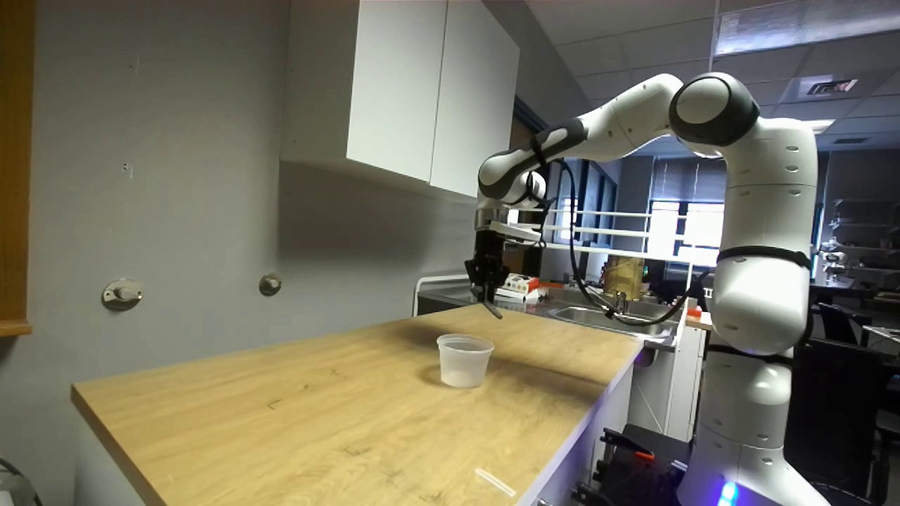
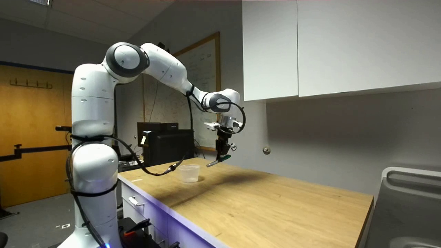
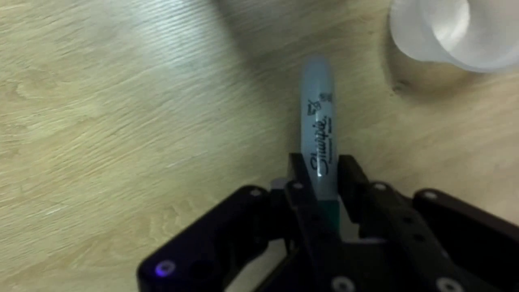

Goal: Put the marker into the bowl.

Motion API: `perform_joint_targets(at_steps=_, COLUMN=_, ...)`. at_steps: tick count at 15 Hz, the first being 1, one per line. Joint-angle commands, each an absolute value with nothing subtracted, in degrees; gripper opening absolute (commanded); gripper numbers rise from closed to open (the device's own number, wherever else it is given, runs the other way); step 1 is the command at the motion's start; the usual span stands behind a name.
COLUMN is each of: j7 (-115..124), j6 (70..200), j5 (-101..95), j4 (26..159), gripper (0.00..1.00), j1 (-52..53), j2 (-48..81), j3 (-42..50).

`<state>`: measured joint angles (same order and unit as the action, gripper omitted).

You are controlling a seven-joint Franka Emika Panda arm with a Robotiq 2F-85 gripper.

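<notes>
The marker has a grey barrel with Sharpie lettering and a green end. My gripper is shut on it, one finger on each side. In an exterior view, the gripper holds the marker above the tabletop, tilted, with its grey end lower. It also shows as a small dark stick in an exterior view. The whitish translucent bowl stands upright on the wooden table, apart from the marker. The bowl also shows in an exterior view and at the top right of the wrist view, partly cut off.
The wooden tabletop runs along a grey wall. White cabinets hang above it. A metal sink and a red and white box are beyond the table's far end. A cable hangs from the arm.
</notes>
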<state>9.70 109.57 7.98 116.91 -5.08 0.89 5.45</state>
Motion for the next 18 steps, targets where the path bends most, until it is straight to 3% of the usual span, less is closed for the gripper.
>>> perform_joint_targets(at_steps=1, j7=19.6, j6=114.7, j5=11.4, j4=116.6, gripper=0.07, j1=-3.7, j2=-1.9, j3=4.0)
perform_joint_targets(at_steps=10, j7=49.8, j6=138.8, j5=3.6, j4=120.8, gripper=0.07, j1=0.4, j2=-2.7, j3=-1.1)
perform_joint_targets(at_steps=18, j7=62.2, j6=134.6, j5=-5.4, j4=127.8, gripper=0.07, j1=0.1, j2=-11.3, j3=-2.4)
